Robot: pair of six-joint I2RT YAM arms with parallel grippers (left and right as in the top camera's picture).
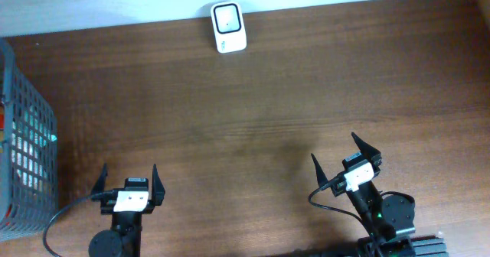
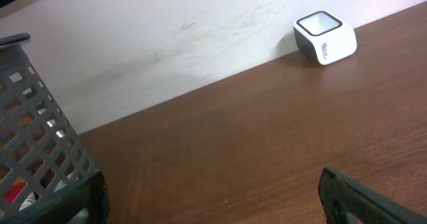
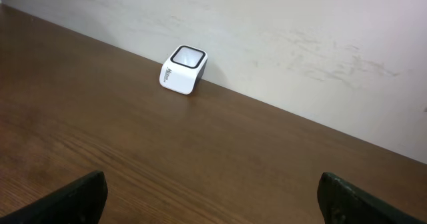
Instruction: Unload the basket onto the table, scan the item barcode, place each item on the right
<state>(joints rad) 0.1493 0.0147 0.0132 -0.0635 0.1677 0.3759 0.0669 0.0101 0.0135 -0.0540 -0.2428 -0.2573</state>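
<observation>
My two arms sit low at the near edge of the worktop [image 1: 268, 96], one on each side. Both reach forward over the wood. My left jaws point straight ahead. My right jaws are turned a little to the left. Both sets of jaws are spread wide apart and hold nothing. Each set has two thin black fingers [image 1: 102, 177] that end in sharp tips, with a small white block [image 1: 132, 202] behind them.

The scanner [image 1: 228, 27] sits far ahead of both sets of jaws, right up against the white wall [image 2: 167, 31]. It is ahead and to the right of my left jaws, and ahead and to the left of my right jaws. It is a little white box with round corners and a pale, shiny square window with a dark rim on top.

A basket [image 1: 46, 135] stands near my left jaws, on their left side. It is grey and full of square holes, like a net. Through the holes I see bits of red and white, but I cannot tell what they are.

The worktop is smooth brown wood with long thin lines.
</observation>
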